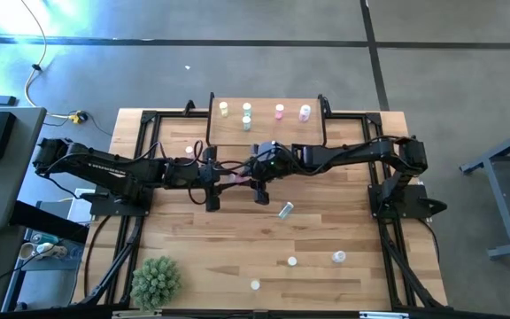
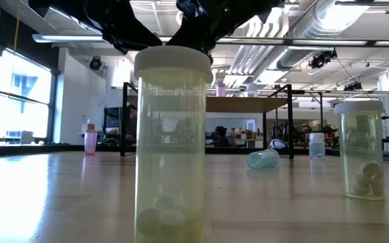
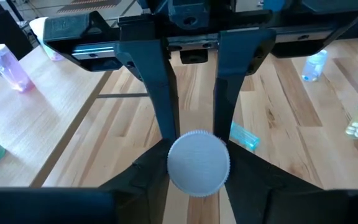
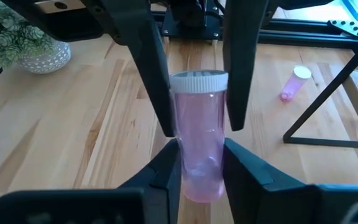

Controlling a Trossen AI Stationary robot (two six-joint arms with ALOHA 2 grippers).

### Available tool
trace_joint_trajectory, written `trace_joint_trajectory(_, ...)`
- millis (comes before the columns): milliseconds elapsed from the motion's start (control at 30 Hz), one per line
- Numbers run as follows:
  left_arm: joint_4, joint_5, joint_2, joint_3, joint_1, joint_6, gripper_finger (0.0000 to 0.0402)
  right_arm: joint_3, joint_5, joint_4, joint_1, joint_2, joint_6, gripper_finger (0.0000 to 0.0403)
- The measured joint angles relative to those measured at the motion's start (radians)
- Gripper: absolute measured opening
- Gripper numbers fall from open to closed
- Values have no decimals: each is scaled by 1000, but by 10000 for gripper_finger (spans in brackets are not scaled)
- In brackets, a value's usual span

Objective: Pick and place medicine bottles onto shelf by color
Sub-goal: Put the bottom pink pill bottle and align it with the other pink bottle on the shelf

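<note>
crowding pink bottle (image 4: pixel 197 140), both claws, tipped bottle (image 1: pixel 286 210) nearby

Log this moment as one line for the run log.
phase: handover mid-table | pink bottle: between both grippers | left gripper: on cap | right gripper: on body | shelf: five bottles

held bottle (image 4: pixel 199 140): showing translucent pink under a ribbed white cap
grippers' fingers (image 4: pixel 143 56): appearing black
tabletop (image 1: pixel 220 252): showing pale wood planks
nearest bottles (image 2: pixel 171 142): looking yellowish, perhaps tinted by glare
plant (image 1: pixel 156 281): showing spiky green
</note>
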Motion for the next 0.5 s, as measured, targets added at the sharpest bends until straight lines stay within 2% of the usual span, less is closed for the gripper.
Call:
trace_joint_trajectory(200, 0, -2, -2, 0, 0, 0, 177, 0, 1, -5, 0, -16, 5, 83)
trace_joint_trajectory(333, -9, -3, -45, 0, 0, -2, 206, 0, 10, -4, 0, -53, 18, 83)
trace_joint_trajectory(500, -5, -6, -117, 1, 0, 17, 218, 0, 48, 0, 0, -109, -5, 83)
